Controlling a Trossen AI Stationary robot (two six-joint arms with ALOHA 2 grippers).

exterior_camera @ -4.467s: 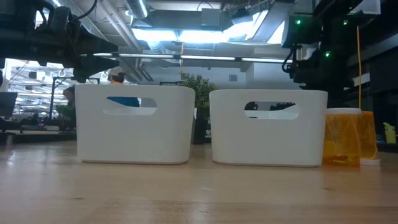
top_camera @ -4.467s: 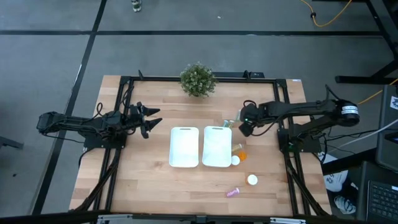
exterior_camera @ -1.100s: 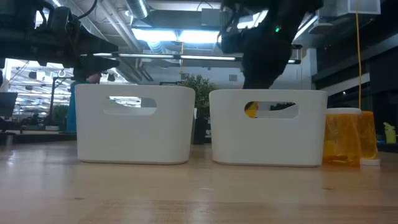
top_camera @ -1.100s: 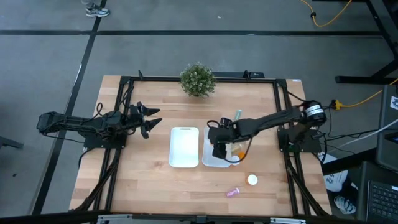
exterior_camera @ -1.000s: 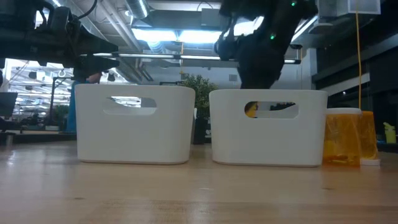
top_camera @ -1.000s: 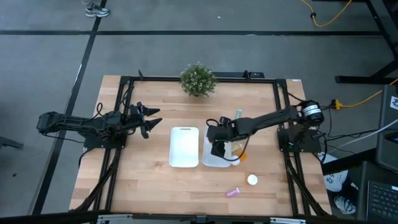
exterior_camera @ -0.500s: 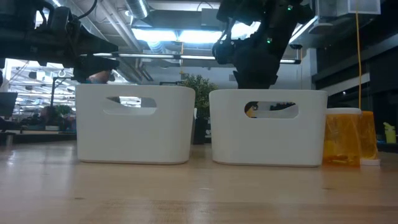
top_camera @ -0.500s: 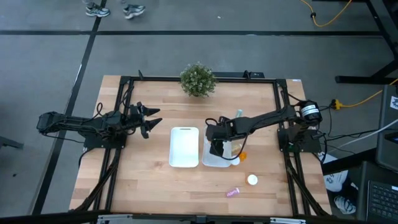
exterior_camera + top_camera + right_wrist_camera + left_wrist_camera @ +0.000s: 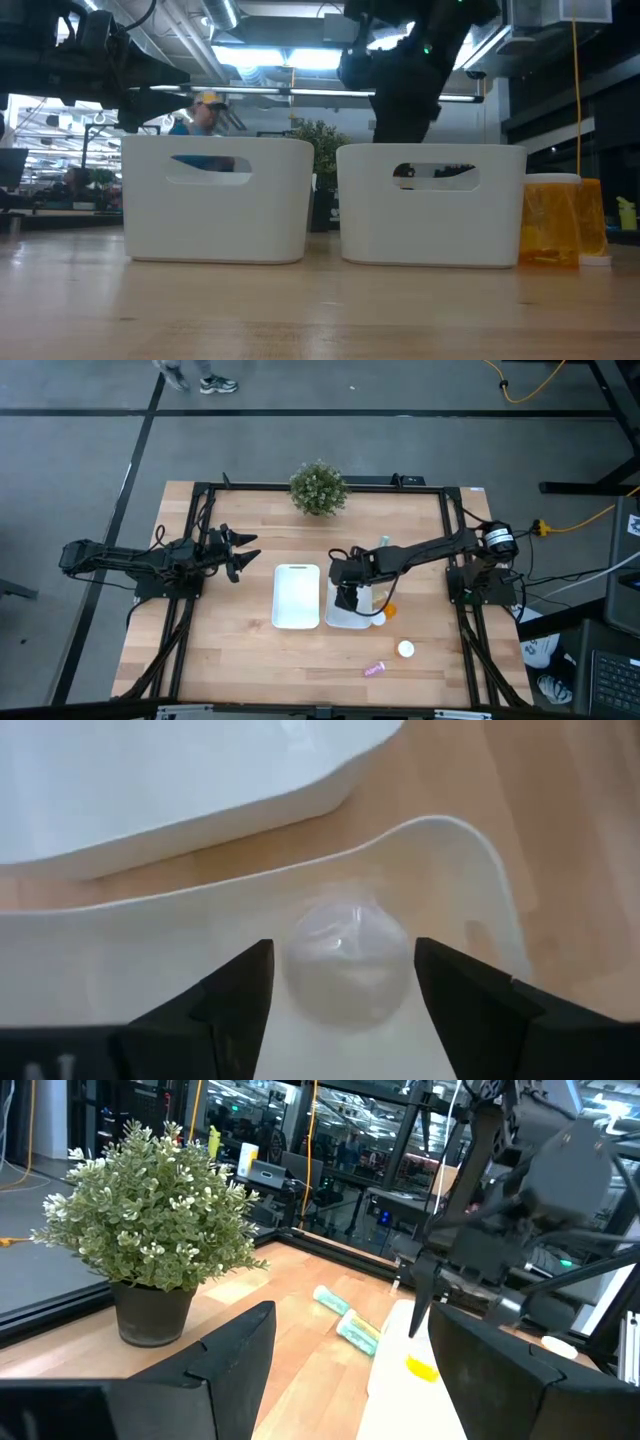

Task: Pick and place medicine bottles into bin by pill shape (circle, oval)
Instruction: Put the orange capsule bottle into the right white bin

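Two white bins stand side by side mid-table, the left bin (image 9: pixel 296 597) and the right bin (image 9: pixel 352 615). My right gripper (image 9: pixel 345 594) hangs open over the right bin, fingers pointing down. A white-capped orange bottle (image 9: pixel 346 963) sits in that bin below and between the fingers; it also shows in the left wrist view (image 9: pixel 421 1369). My left gripper (image 9: pixel 243 555) waits open at the table's left. More bottles lie on the table: an orange one (image 9: pixel 386 606), a white-capped one (image 9: pixel 405 649), a pink one (image 9: pixel 373 670) and teal ones (image 9: pixel 346 1318).
A potted plant (image 9: pixel 318 488) stands at the far edge, behind the bins. In the low view, orange bottles (image 9: pixel 560 220) stand right of the right bin (image 9: pixel 432 205). A person (image 9: pixel 205 105) shows in the room behind the table.
My right gripper has moved in from the table's right to over the right bin. The orange bottle that showed through the bin's handle slot in the low view no longer shows there.
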